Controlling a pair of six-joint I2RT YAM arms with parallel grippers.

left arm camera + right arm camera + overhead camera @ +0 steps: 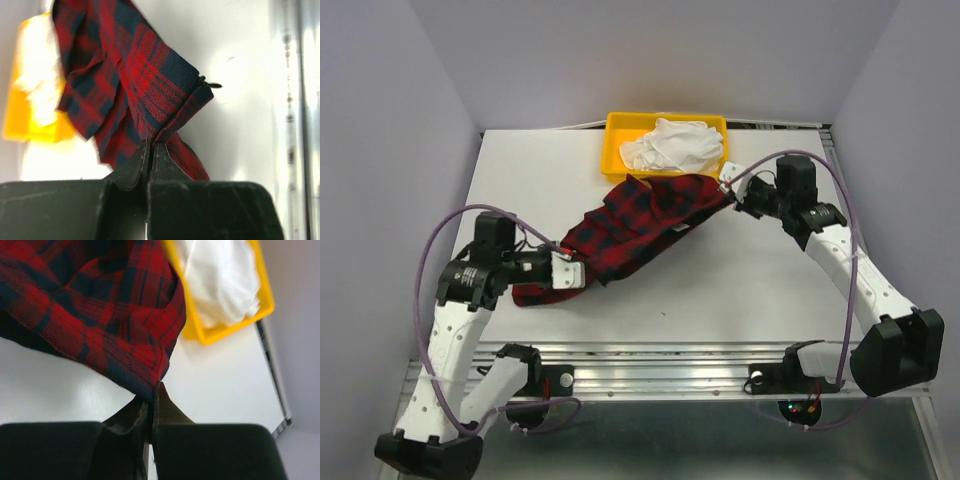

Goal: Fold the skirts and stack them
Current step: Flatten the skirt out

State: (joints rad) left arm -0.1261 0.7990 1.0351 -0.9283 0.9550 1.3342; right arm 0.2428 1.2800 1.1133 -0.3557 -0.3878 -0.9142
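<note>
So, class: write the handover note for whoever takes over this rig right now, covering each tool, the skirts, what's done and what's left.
Left tool: shut on one end of the plaid skirt.
Right tool: shut on its opposite end, near the yellow tray.
Skirt: stretched diagonally between them over the table, rumpled.
White cloth: bunched in the tray, untouched.
Done: nothing folded or stacked.
Left: fold the plaid skirt, then the white cloth, and stack them.

Legible text, labels, brands, numbers, signs: none in any view. On the tartan skirt point(145, 75) just ahead of the left gripper point(150, 147): checked cloth only, no tag that reads.
</note>
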